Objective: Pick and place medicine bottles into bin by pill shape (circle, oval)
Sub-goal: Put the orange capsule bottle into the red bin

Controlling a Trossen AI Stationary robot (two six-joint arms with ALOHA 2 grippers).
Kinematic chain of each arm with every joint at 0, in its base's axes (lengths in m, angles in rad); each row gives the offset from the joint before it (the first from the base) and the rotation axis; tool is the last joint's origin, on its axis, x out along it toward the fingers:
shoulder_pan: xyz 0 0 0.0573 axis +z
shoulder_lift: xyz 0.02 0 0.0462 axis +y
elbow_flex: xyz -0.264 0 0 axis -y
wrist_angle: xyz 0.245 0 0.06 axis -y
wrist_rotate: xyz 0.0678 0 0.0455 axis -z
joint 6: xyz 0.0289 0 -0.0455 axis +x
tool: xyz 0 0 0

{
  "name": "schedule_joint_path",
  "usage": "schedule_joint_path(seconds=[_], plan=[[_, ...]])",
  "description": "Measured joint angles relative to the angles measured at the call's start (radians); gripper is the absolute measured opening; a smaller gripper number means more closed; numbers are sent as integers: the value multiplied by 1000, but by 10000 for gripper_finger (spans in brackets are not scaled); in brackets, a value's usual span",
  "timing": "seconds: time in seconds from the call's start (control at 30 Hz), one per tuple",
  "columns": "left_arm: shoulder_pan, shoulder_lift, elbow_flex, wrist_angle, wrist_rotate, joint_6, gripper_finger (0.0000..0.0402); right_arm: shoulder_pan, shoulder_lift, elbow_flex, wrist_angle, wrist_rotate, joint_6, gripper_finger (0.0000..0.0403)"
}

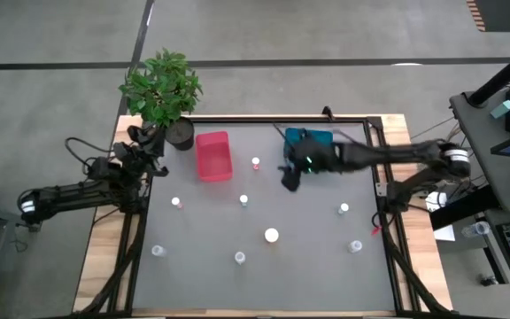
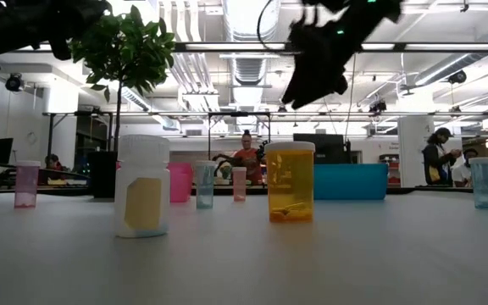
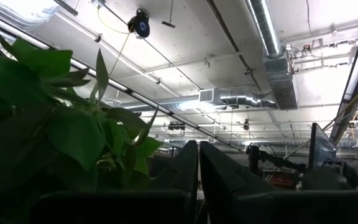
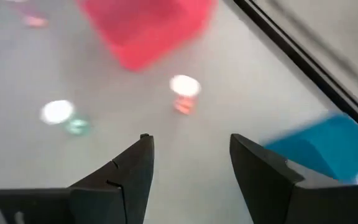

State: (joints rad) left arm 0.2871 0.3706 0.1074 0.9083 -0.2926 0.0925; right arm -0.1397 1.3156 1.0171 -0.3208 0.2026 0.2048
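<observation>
— Two claws, which one works?

— Right claw (image 1: 289, 180). It hangs above the table (image 1: 308, 266) with its fingers (image 4: 132, 168) spread and nothing between them.

— What lies nearest it?

— Teal bin (image 1: 306, 142), just behind it and partly under the arm. In the right wrist view the bin's corner (image 4: 319, 146) sits just beside one finger. A pinkish bottle (image 1: 256, 163) stands near the claw on the side away from that bin; the wrist view shows it ahead of the fingers (image 4: 184, 93).

— And farther out?

— Pink bin (image 1: 213, 155) beyond that bottle, away from the claw. A second bottle (image 1: 243, 200) stands near, toward the front. Other bottles are scattered well apart: an orange one (image 1: 272, 235), a clear one (image 1: 344, 209), and more along the front edge.

— Are any bottles in the bins?

— Cannot tell for the teal one; the pink one looks empty from above.

— Left claw?

— Well apart, off the table's left edge (image 1: 156, 168) beside the plant (image 1: 161, 86), fingers (image 3: 185, 180) pressed together, holding nothing.
</observation>
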Motion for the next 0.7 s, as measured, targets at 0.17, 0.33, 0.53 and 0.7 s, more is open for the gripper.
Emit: schedule_joint_path(seconds=[0.17, 0.33, 0.53, 0.7], plan=[[0, 12, 0, 1, 0, -8, 0, 100, -137, -268, 321, 0, -153, 200], [-1, 34, 0, -1, 63, -108, 0, 145, -292, -427, 519, 0, -276, 200], [-1, 69, 0, 2, 138, -277, 0, 160, -449, -561, 747, -26, -442, 200], [-1, 92, 3, 17, 176, -434, 0, 161, -527, -619, 827, -62, -513, 200]])
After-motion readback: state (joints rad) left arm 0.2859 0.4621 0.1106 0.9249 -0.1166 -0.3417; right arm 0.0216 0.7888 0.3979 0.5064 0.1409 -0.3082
